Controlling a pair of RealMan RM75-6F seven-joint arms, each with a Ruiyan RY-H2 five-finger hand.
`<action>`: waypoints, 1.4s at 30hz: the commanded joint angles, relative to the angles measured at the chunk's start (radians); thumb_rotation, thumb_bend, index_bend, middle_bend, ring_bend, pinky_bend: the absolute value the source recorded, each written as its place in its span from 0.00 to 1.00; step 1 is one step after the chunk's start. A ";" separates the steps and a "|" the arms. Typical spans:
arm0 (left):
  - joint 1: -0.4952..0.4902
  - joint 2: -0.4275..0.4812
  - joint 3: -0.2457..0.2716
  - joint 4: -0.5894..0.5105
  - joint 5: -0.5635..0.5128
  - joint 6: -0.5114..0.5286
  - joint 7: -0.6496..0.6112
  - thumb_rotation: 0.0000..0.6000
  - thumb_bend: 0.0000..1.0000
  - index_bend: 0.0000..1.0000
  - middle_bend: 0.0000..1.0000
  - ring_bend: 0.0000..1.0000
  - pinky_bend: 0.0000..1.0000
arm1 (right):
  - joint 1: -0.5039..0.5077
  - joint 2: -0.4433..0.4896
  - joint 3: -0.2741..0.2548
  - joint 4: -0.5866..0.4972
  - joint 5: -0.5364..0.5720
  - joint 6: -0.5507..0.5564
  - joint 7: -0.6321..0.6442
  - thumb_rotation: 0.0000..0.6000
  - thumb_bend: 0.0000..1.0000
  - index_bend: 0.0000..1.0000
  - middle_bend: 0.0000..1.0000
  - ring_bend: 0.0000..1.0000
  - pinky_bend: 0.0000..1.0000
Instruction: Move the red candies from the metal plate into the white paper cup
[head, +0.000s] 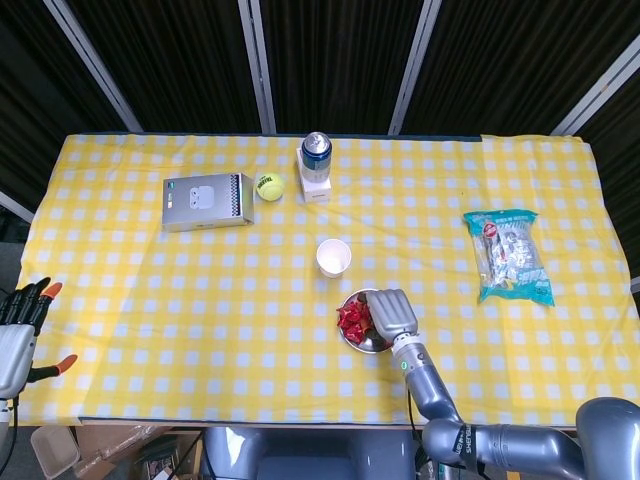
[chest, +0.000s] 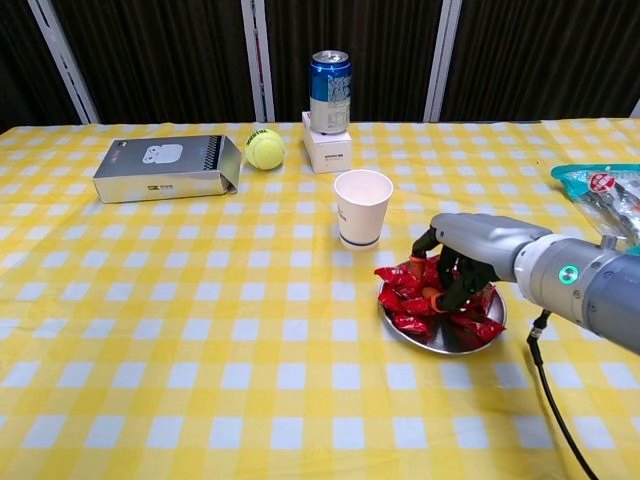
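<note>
While one right hand curls fingers into the red candies, one metal plate sits beside one white paper cup.

Red candies, silver metal plate, white paper cup, yellow-white checked cloth
</note>
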 joint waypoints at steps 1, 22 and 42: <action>0.000 0.000 0.000 0.001 0.002 0.001 0.000 1.00 0.01 0.00 0.00 0.00 0.00 | 0.004 -0.003 0.018 -0.001 -0.023 0.016 0.022 1.00 0.55 0.69 0.79 0.94 1.00; -0.001 0.003 0.001 -0.004 -0.002 -0.003 -0.007 1.00 0.01 0.00 0.00 0.00 0.00 | 0.058 0.023 0.115 -0.051 -0.033 0.053 0.036 1.00 0.56 0.69 0.79 0.94 1.00; -0.007 0.012 -0.002 -0.017 -0.026 -0.024 -0.022 1.00 0.01 0.00 0.00 0.00 0.00 | 0.210 -0.028 0.201 0.118 0.075 -0.003 -0.007 1.00 0.56 0.69 0.79 0.94 1.00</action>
